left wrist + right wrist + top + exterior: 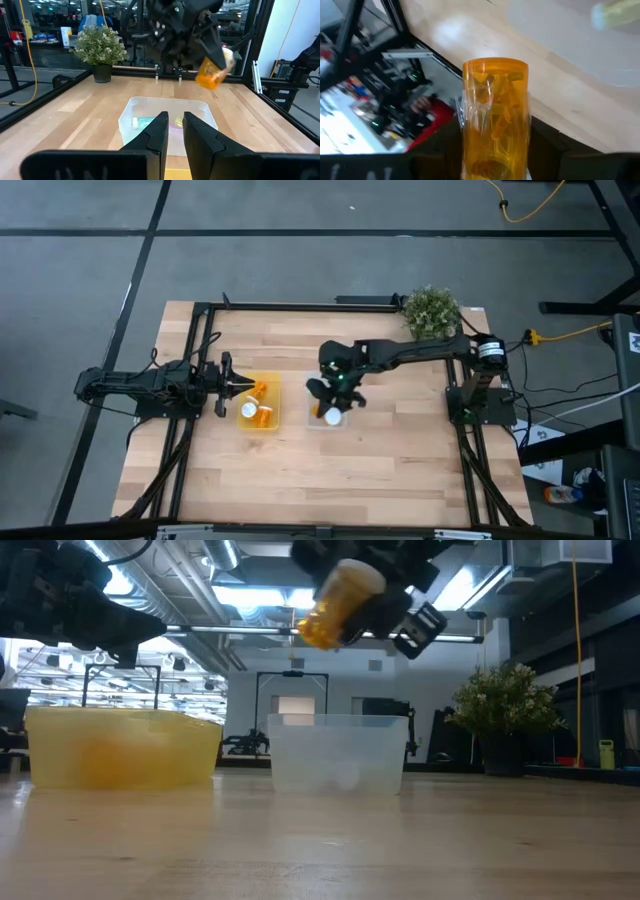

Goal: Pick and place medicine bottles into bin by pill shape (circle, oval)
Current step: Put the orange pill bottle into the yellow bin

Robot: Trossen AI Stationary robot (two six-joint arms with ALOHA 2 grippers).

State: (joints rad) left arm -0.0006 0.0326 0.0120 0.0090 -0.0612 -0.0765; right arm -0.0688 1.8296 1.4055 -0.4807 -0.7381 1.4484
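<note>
Right fingers (365, 600): clamped on an orange bottle (338, 603), tilted, above the clear tray (338, 752).
Left fingers (172, 131): narrow, empty, beside the yellow tray (262, 420).

Two trays sit side by side mid-tabletop (300, 480): the clear tray (338, 752) is the landmark. The other tray (258, 404) lies just left of it, three bottles (257, 412) inside. The plant (432, 311) stands well behind it to the right, and the right pincer (333, 398) holds a bottle (340, 603) above it.
</note>
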